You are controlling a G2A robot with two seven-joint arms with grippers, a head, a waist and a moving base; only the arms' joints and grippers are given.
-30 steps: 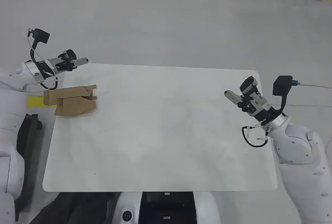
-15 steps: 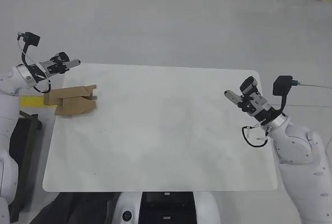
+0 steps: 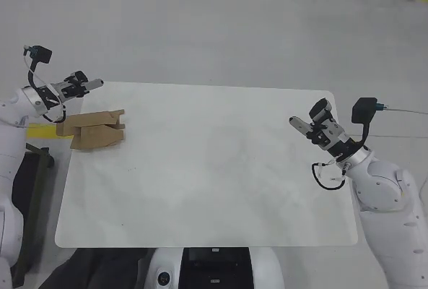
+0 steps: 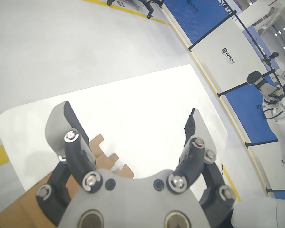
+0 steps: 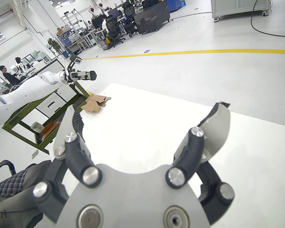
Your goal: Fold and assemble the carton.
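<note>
carton (image 3: 91,130) lies on the white table (image 3: 214,188), the largest thing before me. it is flat brown cardboard at the far left corner, one end hanging over the left edge. my left end effector (image 3: 94,82) hangs just beyond it, not touching, fingers spread and holding nothing. my right end effector (image 3: 307,115) is at the right edge, well apart, likewise spread and unloaded.

A flat brown cardboard carton (image 3: 94,128), matt and unprinted, lies on a smooth white table with rounded corners (image 3: 214,180) that has a faint satin sheen. The left gripper (image 4: 130,115) and right gripper (image 5: 146,110) combine matt grey metal plates, black plastic links, shiny steel screws and black rubbery pads (image 5: 77,119), ragged at one tip.
</note>
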